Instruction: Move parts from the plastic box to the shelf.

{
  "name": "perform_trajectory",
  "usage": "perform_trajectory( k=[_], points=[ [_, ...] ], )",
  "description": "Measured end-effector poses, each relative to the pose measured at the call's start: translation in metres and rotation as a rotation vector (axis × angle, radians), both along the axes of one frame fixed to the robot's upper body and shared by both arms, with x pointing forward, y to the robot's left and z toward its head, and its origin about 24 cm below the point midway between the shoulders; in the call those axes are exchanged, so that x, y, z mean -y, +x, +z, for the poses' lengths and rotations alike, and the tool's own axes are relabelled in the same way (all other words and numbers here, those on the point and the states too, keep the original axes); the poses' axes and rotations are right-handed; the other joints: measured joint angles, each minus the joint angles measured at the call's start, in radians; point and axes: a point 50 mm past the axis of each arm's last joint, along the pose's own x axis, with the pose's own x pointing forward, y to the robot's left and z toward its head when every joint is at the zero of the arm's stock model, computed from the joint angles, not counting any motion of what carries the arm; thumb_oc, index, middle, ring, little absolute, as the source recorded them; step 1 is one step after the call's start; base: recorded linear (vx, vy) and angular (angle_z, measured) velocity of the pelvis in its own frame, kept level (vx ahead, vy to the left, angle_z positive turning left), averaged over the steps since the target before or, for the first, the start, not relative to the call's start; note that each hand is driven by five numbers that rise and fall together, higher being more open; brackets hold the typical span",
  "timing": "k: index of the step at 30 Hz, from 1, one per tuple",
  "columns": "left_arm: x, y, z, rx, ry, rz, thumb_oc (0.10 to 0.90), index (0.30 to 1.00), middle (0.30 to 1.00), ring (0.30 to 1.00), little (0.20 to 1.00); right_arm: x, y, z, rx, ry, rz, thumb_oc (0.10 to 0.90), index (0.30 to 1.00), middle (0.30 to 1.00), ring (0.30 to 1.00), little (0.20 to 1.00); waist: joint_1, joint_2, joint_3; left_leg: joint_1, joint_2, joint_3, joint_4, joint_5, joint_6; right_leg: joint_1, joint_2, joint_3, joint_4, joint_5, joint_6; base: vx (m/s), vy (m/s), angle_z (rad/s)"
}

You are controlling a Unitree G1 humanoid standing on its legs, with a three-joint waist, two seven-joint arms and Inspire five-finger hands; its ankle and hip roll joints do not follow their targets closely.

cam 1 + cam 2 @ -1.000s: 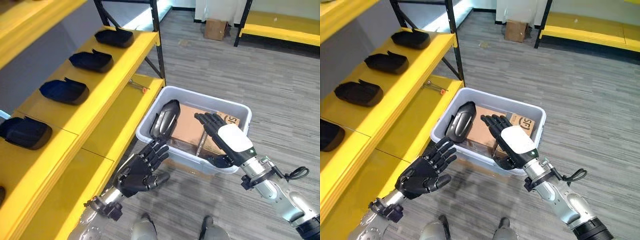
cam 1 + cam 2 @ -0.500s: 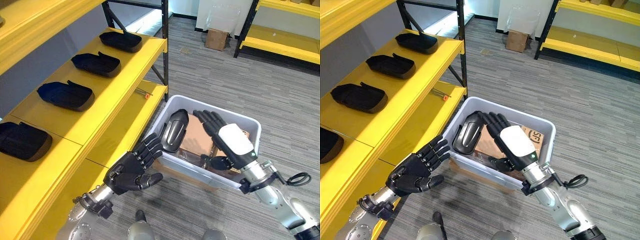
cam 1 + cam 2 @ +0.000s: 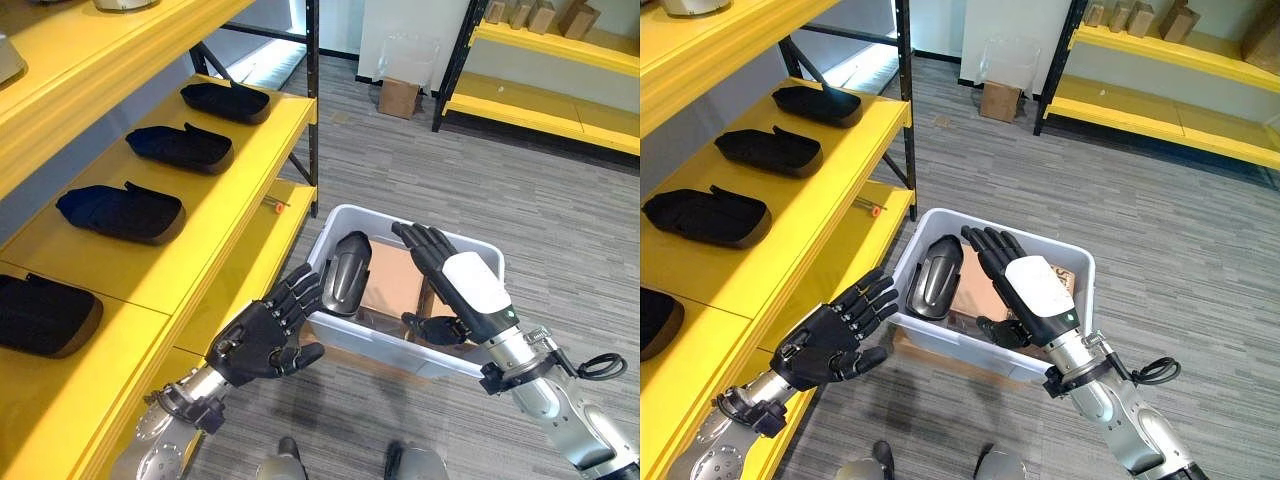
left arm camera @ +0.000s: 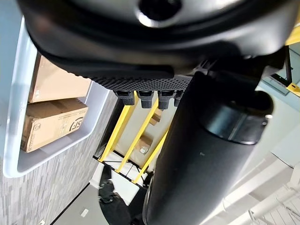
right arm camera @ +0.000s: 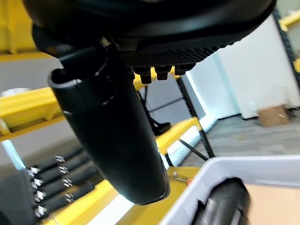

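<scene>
Plastic box [image 3: 483, 247] wall between spread-fingered left hand [image 3: 262, 338], right hand [image 3: 462, 291]; both empty.

The right hand [image 5: 140, 28] stretches its thumb [image 5: 112, 136] toward 6 o'clock. At 8 o'clock are the left hand's fingers [image 5: 56, 183]; at 5 o'clock the plastic box [image 5: 243, 166] holds what looks like a dark part [image 5: 225, 204], before the yellow shelf [image 5: 28, 110].

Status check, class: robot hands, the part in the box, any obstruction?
Left robot hand open, outside white plastic box. Right robot hand open, above the box. Dark part leans inside against the wall, ungrasped. Cardboard boxes beside it; nothing blocking.
</scene>
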Motion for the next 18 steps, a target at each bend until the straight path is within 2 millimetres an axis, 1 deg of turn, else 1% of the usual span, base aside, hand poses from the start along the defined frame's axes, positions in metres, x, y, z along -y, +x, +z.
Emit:
perform_trajectory(
  k=[1,2,3,4,5,6,7,8,9,10,11,12,13,14,15,16,17,18],
  points=[
    [-0.002,-0.001,-0.002,-0.01,0.005,0.005,0.9,1.0,1.0,1.0,1.0,-0.001,0.002,0.002,0.012,-0.015,0.004,0.9,1.0,1.0,1.0,1.0,-0.001,0.0,0.0,0.007,-0.001,-0.01,-0.002,-0.001,-0.008,0.003,-0.061,0.003,-0.074,0.07,0.018,0.44,-0.568,0.17],
    [-0.004,-0.004,-0.003,-0.021,0.014,0.004,0.9,1.0,1.0,1.0,1.0,-0.003,0.006,0.003,0.018,-0.024,0.011,0.9,1.0,1.0,1.0,1.0,0.003,0.0,0.0,0.02,0.007,-0.013,-0.002,0.008,-0.031,0.002,-0.091,0.004,-0.12,0.131,0.029,0.47,-0.581,0.14],
    [-0.005,-0.006,-0.004,-0.028,0.02,0.003,0.9,1.0,1.0,1.0,1.0,-0.005,0.008,0.003,0.016,-0.03,0.017,0.9,1.0,1.0,1.0,1.0,0.007,0.001,0.0,0.032,0.018,-0.015,-0.005,0.01,-0.038,0.014,-0.097,0.006,-0.149,0.16,0.026,0.42,-0.483,0.2],
    [-0.006,-0.008,-0.005,-0.032,0.025,-0.008,0.9,1.0,1.0,1.0,1.0,-0.005,0.009,0.002,0.007,-0.036,0.017,0.9,1.0,1.0,1.0,1.0,0.009,0.004,0.0,0.048,0.04,-0.04,-0.011,0.016,-0.062,0.055,-0.076,0.004,-0.204,0.174,0.022,0.26,-0.305,0.42],
    [-0.006,-0.008,-0.004,-0.029,0.031,-0.019,0.9,1.0,1.0,1.0,1.0,-0.005,0.009,0.001,-0.002,-0.041,0.017,0.9,1.0,1.0,1.0,1.0,0.008,0.0,-0.003,0.053,0.055,-0.063,-0.013,0.019,-0.071,0.09,-0.047,0.017,-0.221,0.174,0.019,0.28,-0.356,0.7],
    [-0.005,-0.009,0.001,-0.019,0.05,-0.042,0.9,1.0,1.0,1.0,1.0,-0.006,0.008,0.0,-0.017,-0.049,0.024,0.9,1.0,1.0,1.0,1.0,0.014,-0.03,-0.019,0.062,0.062,-0.084,-0.03,0.028,-0.097,0.115,-0.004,0.031,-0.19,0.176,0.01,0.21,-0.301,0.56],
    [0.004,-0.011,-0.005,-0.035,0.003,-0.037,0.9,1.0,1.0,1.0,1.0,-0.004,0.012,0.003,-0.017,-0.099,0.04,0.9,1.0,1.0,1.0,1.0,0.025,0.016,-0.029,0.084,0.112,-0.085,-0.061,0.041,-0.127,0.112,0.056,0.0,-0.148,0.14,0.016,0.2,-0.318,0.24],
    [0.011,-0.015,-0.007,-0.05,-0.02,-0.049,0.9,1.0,1.0,1.0,1.0,-0.003,0.013,0.007,-0.009,-0.121,0.045,0.9,1.0,1.0,1.0,1.0,0.028,0.039,-0.035,0.08,0.135,-0.068,-0.071,0.06,-0.105,0.089,0.08,0.002,-0.118,0.133,-0.009,0.15,-0.325,-0.02],
    [0.023,-0.016,-0.007,-0.054,-0.041,-0.092,0.9,1.0,1.0,1.0,1.0,0.0,0.016,0.013,0.014,-0.158,0.05,0.9,1.0,1.0,1.0,1.0,0.015,0.074,-0.032,0.069,0.164,-0.042,-0.075,0.094,-0.083,0.07,0.105,-0.004,-0.084,0.096,-0.018,0.15,-0.356,0.0],
    [0.033,-0.016,-0.007,-0.056,-0.059,-0.134,0.9,1.0,1.0,1.0,1.0,0.003,0.02,0.018,0.023,-0.195,0.048,0.9,1.0,1.0,1.0,1.0,0.001,0.095,-0.033,0.053,0.185,-0.018,-0.074,0.134,-0.048,0.038,0.118,-0.014,-0.029,0.049,-0.032,0.16,-0.405,0.1],
    [0.036,-0.016,-0.007,-0.054,-0.068,-0.144,0.9,1.0,1.0,1.0,1.0,0.005,0.02,0.019,0.023,-0.208,0.045,0.9,1.0,1.0,1.0,1.0,-0.003,0.097,-0.033,0.05,0.191,-0.004,-0.075,0.151,-0.034,0.025,0.122,-0.017,-0.006,0.03,-0.041,0.09,-0.282,0.14],
    [0.04,-0.014,-0.006,-0.049,-0.078,-0.143,0.9,1.0,1.0,1.0,1.0,0.007,0.023,0.019,0.019,-0.228,0.044,0.9,1.0,1.0,1.0,1.0,-0.022,0.099,-0.032,0.038,0.205,0.009,-0.07,0.195,-0.003,0.008,0.127,-0.027,0.04,-0.013,-0.05,0.1,-0.195,0.12],
    [0.04,-0.012,-0.006,-0.045,-0.073,-0.147,0.9,1.0,1.0,1.0,1.0,0.008,0.023,0.019,0.015,-0.239,0.042,0.9,1.0,1.0,1.0,1.0,-0.025,0.094,-0.032,0.029,0.211,0.025,-0.072,0.222,-0.007,-0.003,0.129,-0.031,0.059,-0.033,-0.065,0.09,-0.227,0.27],
    [0.043,-0.007,-0.004,-0.032,-0.049,-0.147,0.9,1.0,1.0,1.0,1.0,0.012,0.024,0.019,0.009,-0.262,0.035,0.9,1.0,1.0,1.0,1.0,-0.037,0.101,-0.03,0.01,0.225,0.07,-0.075,0.256,0.028,-0.011,0.14,-0.057,0.096,-0.057,-0.077,0.08,-0.177,0.44],
    [0.043,-0.005,-0.003,-0.022,-0.036,-0.154,0.9,1.0,1.0,1.0,1.0,0.014,0.024,0.019,0.005,-0.273,0.031,0.9,1.0,1.0,1.0,1.0,-0.053,0.103,-0.029,-0.006,0.23,0.102,-0.072,0.272,0.05,-0.015,0.14,-0.07,0.12,-0.077,-0.082,0.08,-0.254,0.71],
    [0.044,-0.003,0.0,-0.008,-0.032,-0.159,0.9,1.0,1.0,1.0,1.0,0.016,0.024,0.018,-0.002,-0.291,0.027,0.9,1.0,1.0,1.0,1.0,-0.06,0.099,-0.029,-0.006,0.234,0.124,-0.097,0.316,0.041,-0.029,0.122,-0.085,0.142,-0.103,-0.101,0.1,-0.185,0.61],
    [0.043,-0.002,0.001,-0.002,-0.029,-0.161,0.9,1.0,1.0,1.0,1.0,0.017,0.025,0.017,-0.004,-0.289,0.023,0.9,1.0,1.0,1.0,1.0,-0.048,0.099,-0.028,-0.016,0.234,0.15,-0.107,0.379,0.018,-0.041,0.132,-0.095,0.158,-0.116,-0.107,0.12,-0.194,0.46],
    [0.043,-0.002,0.001,-0.004,-0.026,-0.161,0.9,1.0,1.0,1.0,1.0,0.019,0.025,0.015,-0.013,-0.292,0.019,0.9,1.0,1.0,1.0,1.0,-0.045,0.095,-0.026,-0.03,0.237,0.159,-0.104,0.438,-0.032,-0.041,0.13,-0.098,0.153,-0.119,-0.112,0.11,-0.098,0.16]
  ],
)
